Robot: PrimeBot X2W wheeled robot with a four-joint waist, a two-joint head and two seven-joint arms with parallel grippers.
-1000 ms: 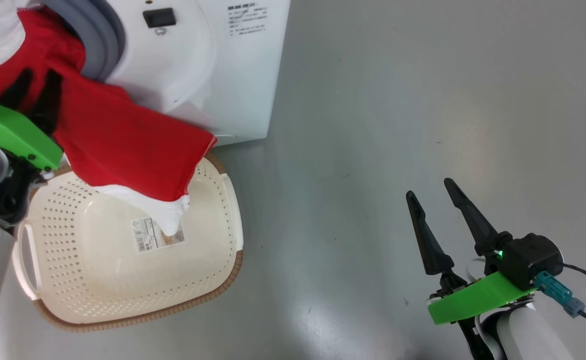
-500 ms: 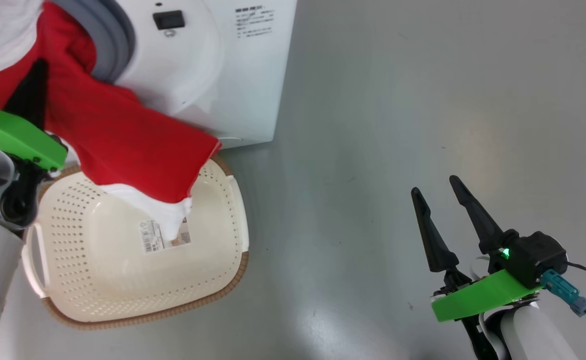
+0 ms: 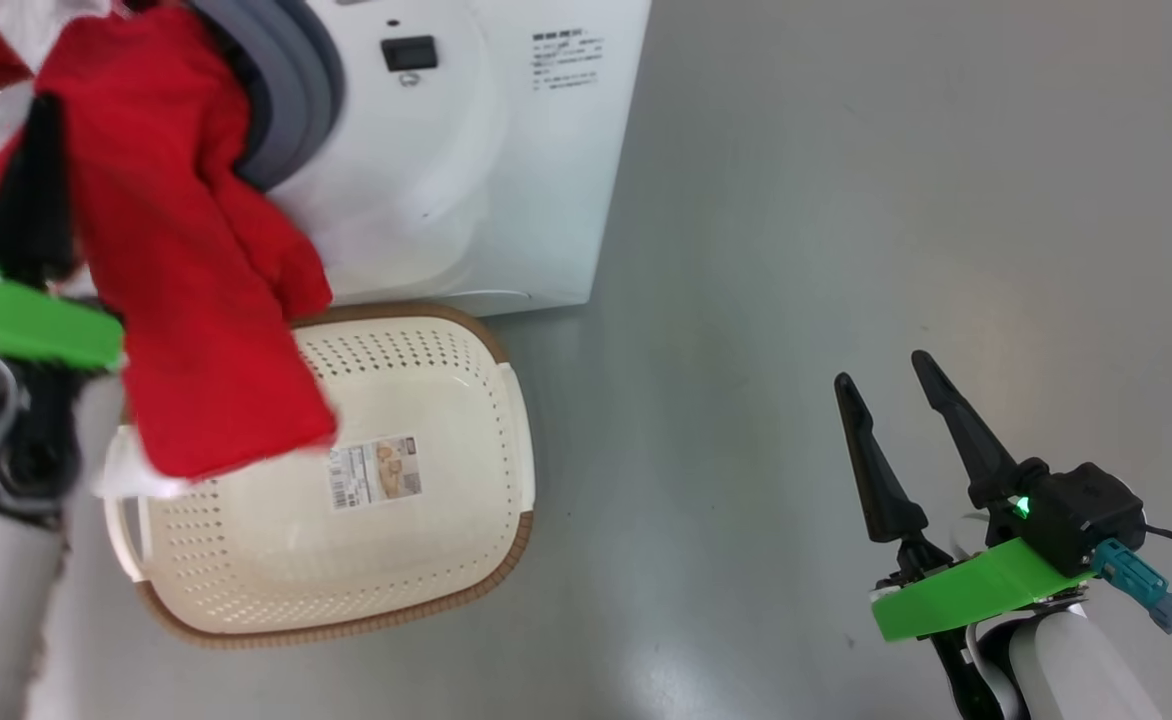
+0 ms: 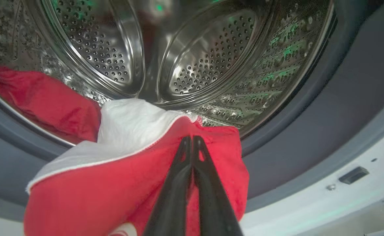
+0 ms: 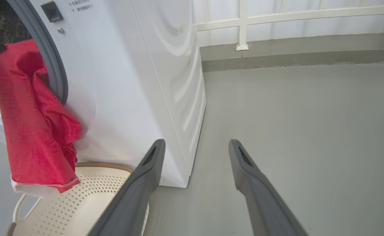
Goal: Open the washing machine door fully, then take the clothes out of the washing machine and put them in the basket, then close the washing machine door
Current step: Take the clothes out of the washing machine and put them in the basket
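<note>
The left gripper [image 4: 191,141] has its jaws pinched together on the clothes [image 3: 196,300], the two dark fingers pressed side by side into a fold of red fabric at the mouth of the washing machine [image 3: 506,150]. The garment's long axis runs from that grip downward. Its upper end is bunched against the grey rubber ring [image 3: 296,90], and its lower end, edged in white, points down at the basket [image 3: 396,570]. In the right wrist view it hangs nearly straight down the white front of the machine, with the white hem lowest, just above the basket's brown rim. Whether the hem touches the rim cannot be told. In the left wrist view a white panel of the fabric lies over the lip of the steel drum [image 4: 208,59], and another fold of red rests inside at the drum's left edge. The basket stands on the grey floor [image 3: 846,200] just in front of the machine, long side toward it, with a paper label [image 3: 374,472] on its bottom. The right gripper [image 3: 879,367] hovers well apart over bare floor, its jaws spread wide and holding nothing.
</note>
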